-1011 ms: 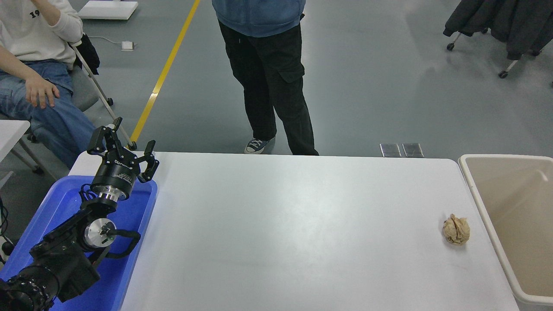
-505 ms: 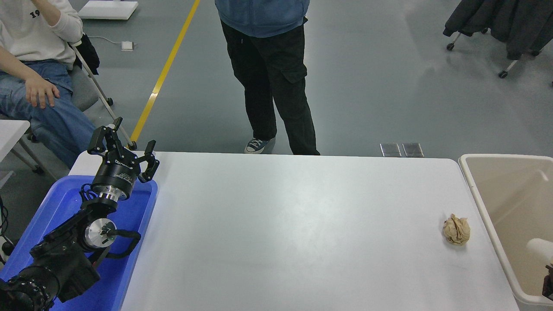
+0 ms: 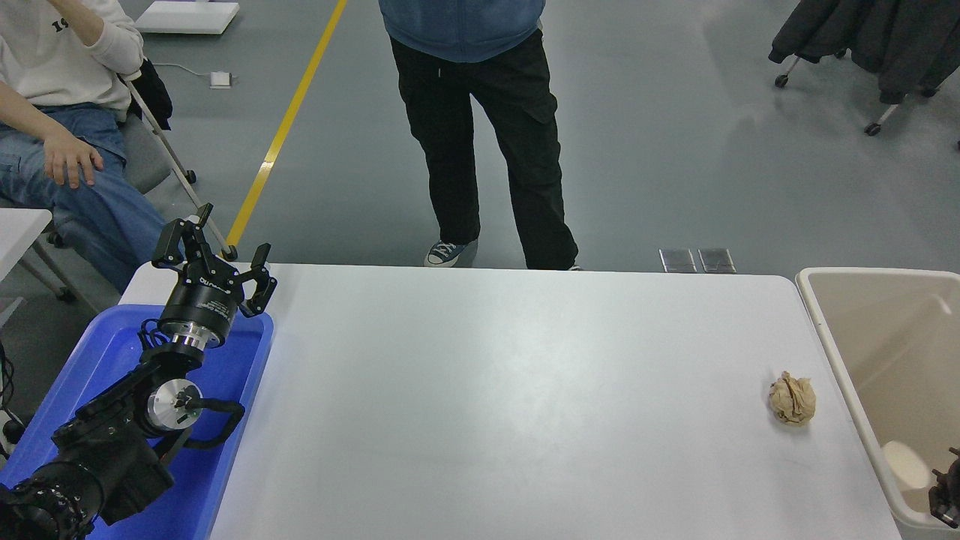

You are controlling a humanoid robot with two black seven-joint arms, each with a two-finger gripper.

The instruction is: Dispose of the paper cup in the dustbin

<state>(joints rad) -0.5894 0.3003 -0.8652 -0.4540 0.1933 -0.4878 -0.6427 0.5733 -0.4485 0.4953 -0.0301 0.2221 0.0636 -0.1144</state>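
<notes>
The paper cup (image 3: 905, 465) is off-white and sits low inside the beige dustbin (image 3: 832, 337) at the table's right end, its cream mouth turned up. Only a small black part of my right gripper (image 3: 943, 491) shows at the picture's right edge, inside the dustbin and just right of the cup. I cannot tell whether it touches the cup. My left gripper (image 3: 214, 251) is open and empty, parked above the far end of the blue tray at the lower left.
A crumpled brown paper ball (image 3: 792, 399) lies on the white table (image 3: 510, 390) near the dustbin. A shallow blue tray (image 3: 247, 375) sits at the left edge under my left arm. One person stands at the far side (image 3: 480, 135); another sits at the far left (image 3: 67, 150).
The cup has moved down and left, deeper into the dustbin. The right gripper has come slightly further into view. The standing person has shifted a leg. The left arm has not moved.
</notes>
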